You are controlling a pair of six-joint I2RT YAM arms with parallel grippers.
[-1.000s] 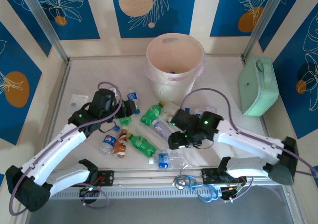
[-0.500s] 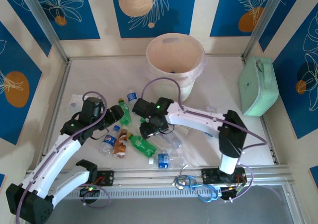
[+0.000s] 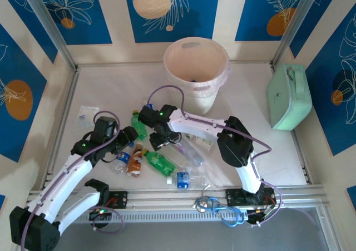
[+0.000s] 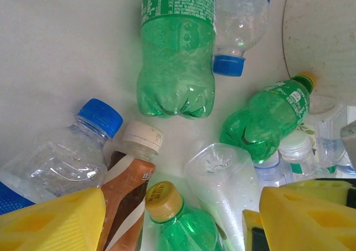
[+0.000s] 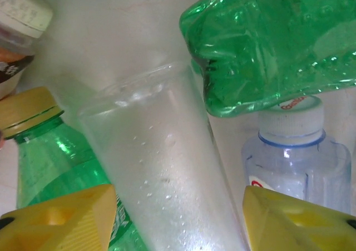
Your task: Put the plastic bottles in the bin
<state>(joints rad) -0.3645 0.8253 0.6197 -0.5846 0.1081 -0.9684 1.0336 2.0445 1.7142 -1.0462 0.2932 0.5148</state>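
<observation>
The right gripper [image 3: 161, 142] sits low in the pile, its yellow fingers [image 5: 61, 217] spread wide either side of a clear frosted bottle [image 5: 161, 167]. It straddles the bottle without pinching it. The left gripper [image 3: 128, 138] hovers just beside it, also spread apart, over a brown-labelled bottle [image 4: 130, 190] and a yellow-capped green bottle [image 4: 186, 229]. The plastic bottles [image 3: 158, 162] lie scattered on the table [image 3: 250, 101], on the near side of the bin [image 3: 192, 95].
</observation>
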